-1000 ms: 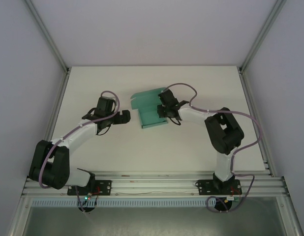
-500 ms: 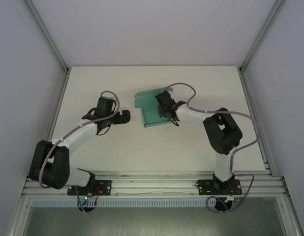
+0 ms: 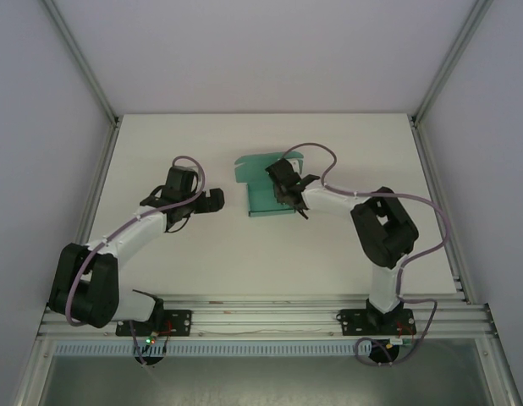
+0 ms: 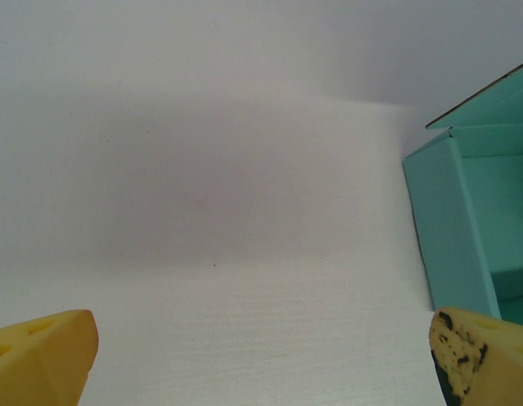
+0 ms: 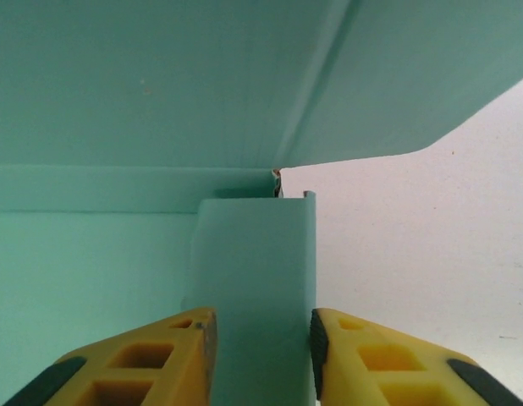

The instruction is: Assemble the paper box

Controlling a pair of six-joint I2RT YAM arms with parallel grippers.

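Note:
The teal-green paper box (image 3: 260, 196) lies partly folded at mid-table, its walls raised and a flap open at the back. My right gripper (image 3: 283, 183) is over the box's right side. In the right wrist view a folded side wall of the paper box (image 5: 118, 85) stands between the yellow fingers (image 5: 160, 355), and my right gripper (image 5: 261, 338) is opening around it. My left gripper (image 3: 213, 200) hangs left of the box, apart from it. Seen from the left wrist, the left gripper (image 4: 261, 372) is open over bare table, with the paper box (image 4: 465, 220) at the right edge.
The white table (image 3: 160, 152) is ringed by aluminium frame posts (image 3: 84, 68) and grey walls. A rail (image 3: 261, 313) with both arm bases runs along the near edge.
My right gripper has shifted slightly right with the box wall in it, and the box has turned a little. The left arm has hardly moved.

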